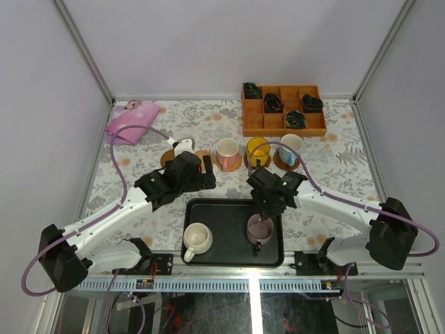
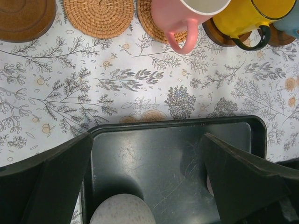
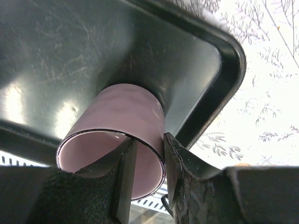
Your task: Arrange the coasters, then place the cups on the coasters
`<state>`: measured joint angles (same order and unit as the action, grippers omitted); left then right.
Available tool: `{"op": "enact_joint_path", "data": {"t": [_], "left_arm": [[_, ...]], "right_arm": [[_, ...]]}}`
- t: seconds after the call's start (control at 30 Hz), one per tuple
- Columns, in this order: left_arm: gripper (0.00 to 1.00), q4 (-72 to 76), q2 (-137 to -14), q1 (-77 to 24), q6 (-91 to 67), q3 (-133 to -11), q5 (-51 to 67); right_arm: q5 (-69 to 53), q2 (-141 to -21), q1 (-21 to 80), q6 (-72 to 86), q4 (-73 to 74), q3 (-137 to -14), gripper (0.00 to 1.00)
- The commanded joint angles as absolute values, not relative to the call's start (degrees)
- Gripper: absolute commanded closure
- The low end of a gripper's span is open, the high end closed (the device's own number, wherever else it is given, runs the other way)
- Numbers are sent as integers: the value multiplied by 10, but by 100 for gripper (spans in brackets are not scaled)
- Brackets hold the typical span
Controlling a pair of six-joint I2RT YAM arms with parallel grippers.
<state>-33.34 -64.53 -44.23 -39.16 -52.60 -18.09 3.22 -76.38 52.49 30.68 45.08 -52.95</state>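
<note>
Pink cup, yellow cup and light blue cup stand on coasters, rowed 9 to 3 o'clock. At pink's 9 o'clock lie a bare woven coaster, then a seemingly smooth darker coaster. Cream cup and mauve cup sit upright at the row's 6 o'clock.

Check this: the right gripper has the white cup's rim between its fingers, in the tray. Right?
No: the right gripper has the rim of the mauve cup between its fingers, in the tray. The right wrist view shows it.
</note>
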Motion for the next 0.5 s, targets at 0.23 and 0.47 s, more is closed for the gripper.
{"op": "enact_joint_path", "data": {"t": [0.23,0.47], "left_arm": [[0,-247,-635,-439,-324,-496,-130],[0,-235,-635,-439,-307,-483,-100]], "right_arm": [[80,-870,527,325,397,-629,62],[68,-896,496,333,399,-651,60]]}}
